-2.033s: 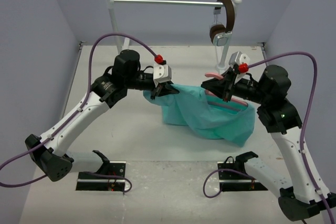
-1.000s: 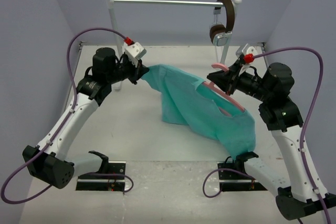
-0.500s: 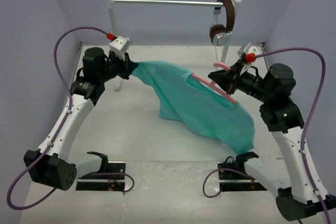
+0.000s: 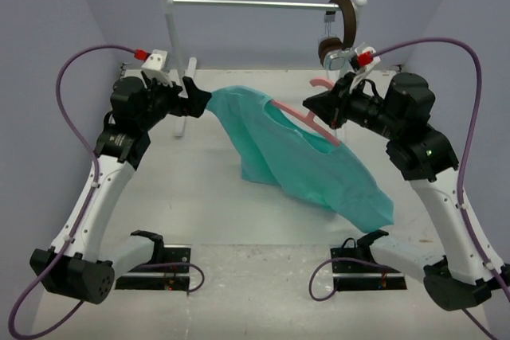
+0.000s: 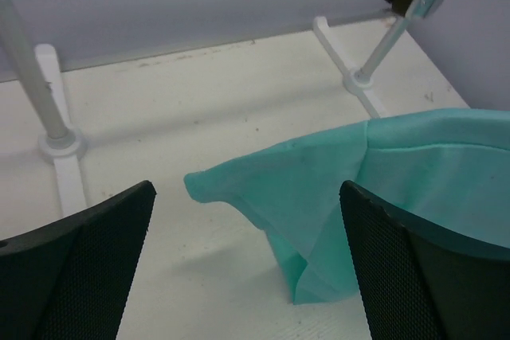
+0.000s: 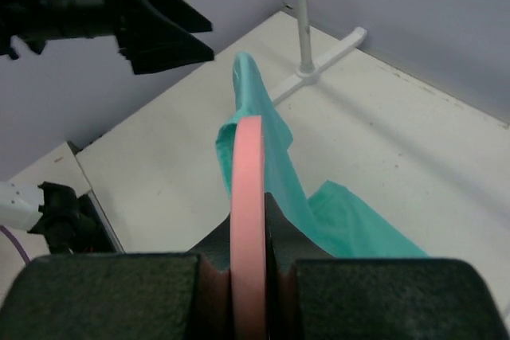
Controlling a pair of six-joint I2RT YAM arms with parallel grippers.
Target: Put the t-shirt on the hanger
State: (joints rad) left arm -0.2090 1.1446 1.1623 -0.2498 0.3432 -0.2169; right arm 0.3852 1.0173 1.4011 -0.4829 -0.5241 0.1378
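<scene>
The teal t-shirt hangs draped over the pale-pink hanger, sloping down toward the near right. My right gripper is shut on the hanger's bar; in the right wrist view the pink hanger runs straight out between the closed fingers, with the t-shirt hanging off its far end. My left gripper stands wide open just left of the shirt's sleeve tip. In the left wrist view the sleeve lies free ahead of the gripper, touching neither finger.
A white clothes rack stands at the back, its left post and foot near my left gripper. Brown-and-silver headphones hang from the rail's right end, just behind the hanger's hook. Purple walls close in both sides.
</scene>
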